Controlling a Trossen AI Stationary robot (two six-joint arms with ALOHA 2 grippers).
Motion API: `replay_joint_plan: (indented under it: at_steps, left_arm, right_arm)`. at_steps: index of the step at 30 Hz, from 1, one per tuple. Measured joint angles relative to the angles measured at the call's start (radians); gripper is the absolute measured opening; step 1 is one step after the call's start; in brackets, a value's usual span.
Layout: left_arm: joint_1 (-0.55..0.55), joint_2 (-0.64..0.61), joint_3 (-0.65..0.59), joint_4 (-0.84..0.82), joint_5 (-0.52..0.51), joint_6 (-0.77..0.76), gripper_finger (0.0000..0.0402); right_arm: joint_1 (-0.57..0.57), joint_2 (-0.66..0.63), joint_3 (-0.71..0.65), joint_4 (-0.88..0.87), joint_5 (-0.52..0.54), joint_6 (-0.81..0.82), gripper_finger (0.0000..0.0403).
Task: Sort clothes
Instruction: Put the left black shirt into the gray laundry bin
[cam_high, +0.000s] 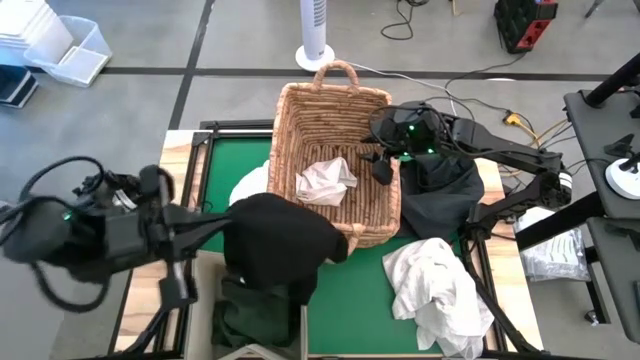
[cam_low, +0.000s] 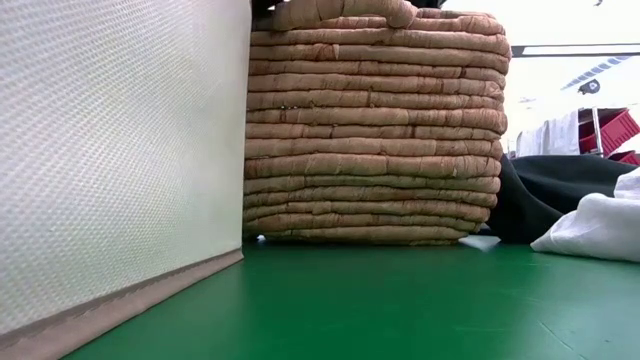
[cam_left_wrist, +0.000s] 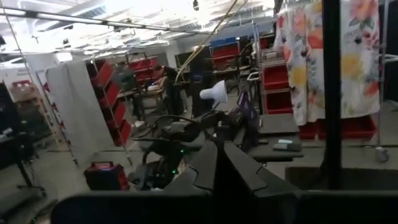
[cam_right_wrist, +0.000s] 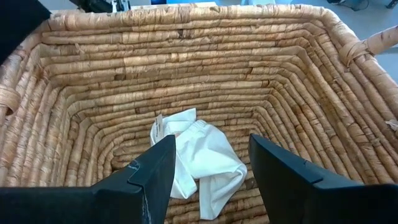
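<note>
1. Basket (cam_high: 335, 160): tan wicker, handled, at the middle of the green tabletop (cam_high: 362, 300), reaching its far edge. In the low view its coiled wall (cam_low: 375, 130) stands on the green surface, just beside the bin.
2. White garment (cam_high: 325, 182): crumpled, lying on the basket floor; in the right wrist view it (cam_right_wrist: 199, 155) sits between and below the two fingers.
3. Right gripper (cam_high: 380, 165): over the basket's right rim, pointed into the basket; jaws spread apart, nothing between them, clear of the white garment.
4. Black garment (cam_high: 275, 240): held by the left gripper above the bin, hanging down toward the near edge of the tabletop.
5. Dark garment (cam_high: 440, 190): heaped against the basket's right wall, at the right edge of the tabletop, under the right arm.
6. White pile (cam_high: 440, 290): loose off-white cloth at the near-right corner of the tabletop, just in front of the dark garment.
7. Dark green garment (cam_high: 250, 315): at the near edge, below the black garment.
8. Bin (cam_low: 110, 160): beige fabric, its wall filling the low view's left.
9. Left gripper (cam_left_wrist: 214, 174): raised beyond the left edge of the tabletop, aimed at the room; fingers pressed together, holding the black garment.
</note>
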Motion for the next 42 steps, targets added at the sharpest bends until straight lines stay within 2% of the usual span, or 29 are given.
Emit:
replay_joint_plan:
  at_steps: [5, 9, 11, 14, 16, 18, 22, 32, 36, 42]
  left_arm:
    - [-0.103, 0.007, 0.001, 0.104, -0.014, 0.011, 0.0]
    - [-0.177, 0.015, 0.001, 0.22, -0.02, 0.12, 0.0]
    - [-0.203, 0.008, 0.001, 0.235, -0.087, 0.153, 0.0]
    - [-0.214, 0.005, 0.001, 0.216, -0.296, 0.175, 0.0]
    - [-0.212, 0.007, 0.001, 0.15, -0.33, 0.17, 0.0]
    - [-0.212, 0.011, 0.0, 0.103, -0.301, 0.098, 0.0]
    - [-0.213, 0.018, 0.0, 0.015, -0.328, 0.04, 0.0]
    - [-0.212, 0.021, -0.005, -0.349, -0.327, -0.354, 0.0003]
    - [-0.212, 0.022, -0.006, -0.447, -0.302, -0.465, 0.0028]
    - [-0.21, 0.023, -0.006, -0.47, -0.261, -0.486, 0.0099]
  right_arm:
    - [0.0, 0.003, 0.0, 0.001, 0.0, -0.001, 0.0194]
    - [0.0, 0.003, 0.0, 0.003, 0.0, -0.003, 0.0196]
    - [0.0, 0.003, 0.0, 0.011, 0.0, -0.001, 0.0196]
    - [0.0, 0.003, 0.0, 0.019, 0.0, -0.001, 0.0193]
    - [0.0, 0.003, 0.0, 0.019, 0.0, 0.0, 0.0192]
    - [0.0, 0.003, 0.0, 0.019, -0.001, 0.004, 0.0192]
    - [0.0, 0.003, 0.0, 0.018, -0.001, 0.005, 0.0196]
    - [0.0, 0.003, 0.0, 0.018, -0.001, 0.008, 0.0198]
    - [0.0, 0.003, 0.0, 0.018, -0.001, 0.008, 0.0199]
    - [0.0, 0.003, 0.0, 0.018, -0.001, 0.008, 0.0201]
